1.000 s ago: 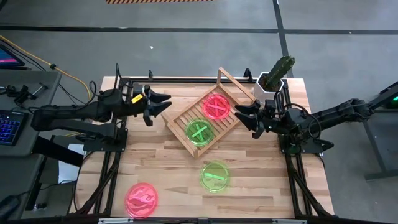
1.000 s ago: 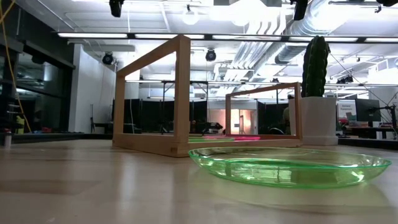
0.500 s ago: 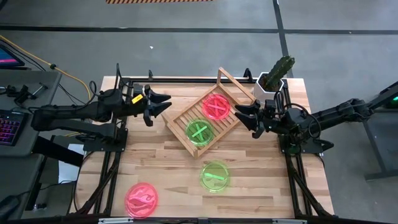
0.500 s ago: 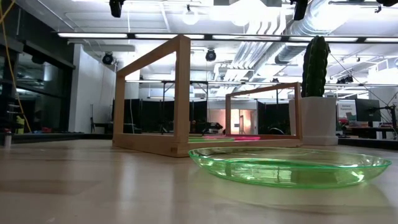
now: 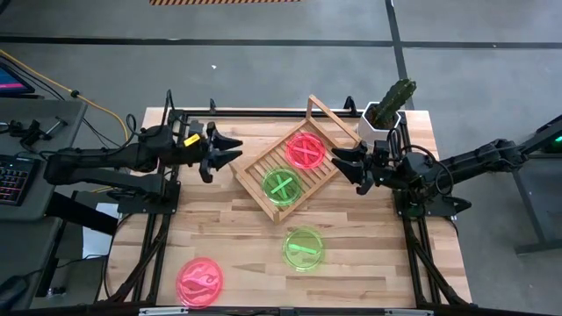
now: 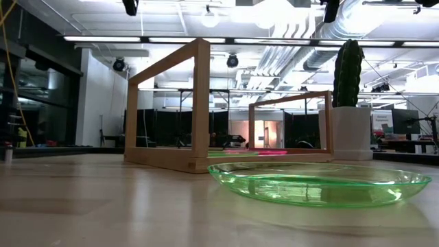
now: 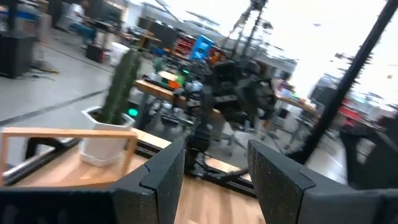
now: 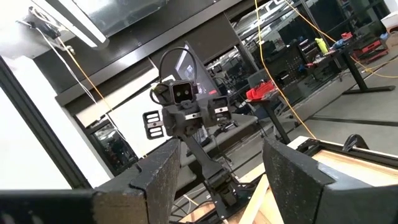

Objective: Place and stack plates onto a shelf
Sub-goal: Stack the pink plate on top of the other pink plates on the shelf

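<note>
The wooden slatted rack point(image 5: 285, 171) lies at an angle in the middle of the table, taller frame end toward the far edge. In it lie a pink-red plate point(image 5: 305, 150) and a green plate point(image 5: 282, 185). Another green plate point(image 5: 304, 248) point(image 6: 315, 182) and another pink-red plate point(image 5: 200, 281) lie flat on the table toward the near edge. My left gripper point(image 5: 230, 149) point(image 7: 214, 186) hovers open left of the rack. My right gripper point(image 5: 341, 162) point(image 8: 221, 186) hovers open to its right. Neither touches anything.
A white pot with a cactus point(image 5: 386, 110) point(image 6: 348, 130) stands at the far right corner, just behind my right gripper. Bare wood lies between the two loose plates and along the left side. A desk with a keyboard point(image 5: 13, 180) stands left of the table.
My left gripper has shifted slightly toward the table's near edge, staying open. The plates, the rack and my right gripper have kept still.
</note>
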`<control>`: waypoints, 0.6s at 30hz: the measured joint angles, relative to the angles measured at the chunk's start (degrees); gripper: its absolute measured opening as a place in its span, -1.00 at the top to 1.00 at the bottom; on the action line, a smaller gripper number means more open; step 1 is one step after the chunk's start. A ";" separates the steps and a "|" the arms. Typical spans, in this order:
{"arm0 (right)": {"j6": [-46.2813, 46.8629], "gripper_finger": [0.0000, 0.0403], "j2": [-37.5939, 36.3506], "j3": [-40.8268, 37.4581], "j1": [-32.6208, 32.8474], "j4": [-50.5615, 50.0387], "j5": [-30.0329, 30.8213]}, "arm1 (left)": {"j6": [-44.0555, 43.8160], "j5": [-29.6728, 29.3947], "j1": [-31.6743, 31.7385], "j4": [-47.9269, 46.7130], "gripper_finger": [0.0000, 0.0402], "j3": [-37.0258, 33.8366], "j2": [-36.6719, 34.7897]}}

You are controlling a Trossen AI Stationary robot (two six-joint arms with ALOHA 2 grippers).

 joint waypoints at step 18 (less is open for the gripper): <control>0.11 -0.04 -0.02 0.00 0.02 -1.30 0.71 | -9.51 16.04 -31.73 -36.08 0.19 0.00 9.14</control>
